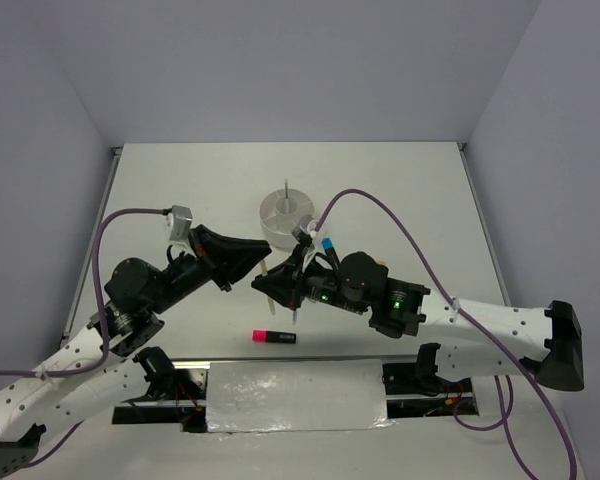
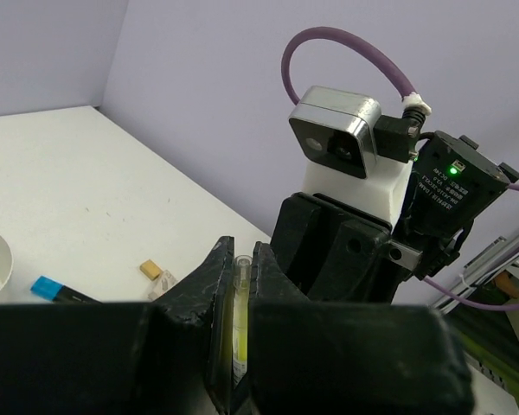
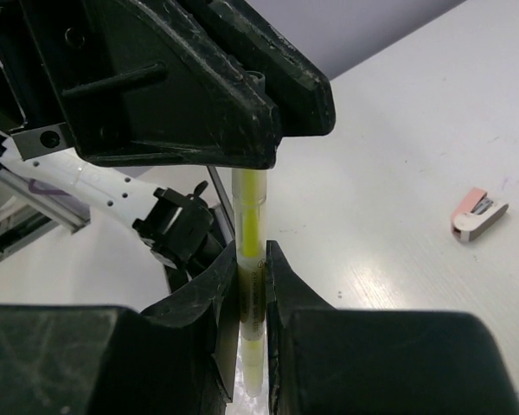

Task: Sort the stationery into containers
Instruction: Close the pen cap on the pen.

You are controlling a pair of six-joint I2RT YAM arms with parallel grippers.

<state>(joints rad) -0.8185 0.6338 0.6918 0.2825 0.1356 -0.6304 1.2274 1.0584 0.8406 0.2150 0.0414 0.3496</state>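
Observation:
Both grippers meet in mid-air in front of the round white container (image 1: 287,215). A yellow stick (image 3: 251,216) runs between them. My right gripper (image 3: 252,268) is shut on its lower part, and my left gripper (image 2: 240,259) is shut on its other end; the yellow stick (image 2: 240,303) shows squeezed between the left pads. From above, the yellow stick (image 1: 265,271) shows only as a pale sliver between the left gripper (image 1: 259,264) and the right gripper (image 1: 281,286). A pink-and-black highlighter (image 1: 273,337) lies near the table's front edge. A blue-and-black highlighter (image 1: 327,244) lies beside the right wrist.
A tan eraser (image 2: 150,270) and a small clear piece lie on the table near the blue-and-black highlighter (image 2: 56,291). A pink-and-white mini stapler lies to the right. The container's rim (image 2: 0,259) shows at the left. Purple cables arch over both arms.

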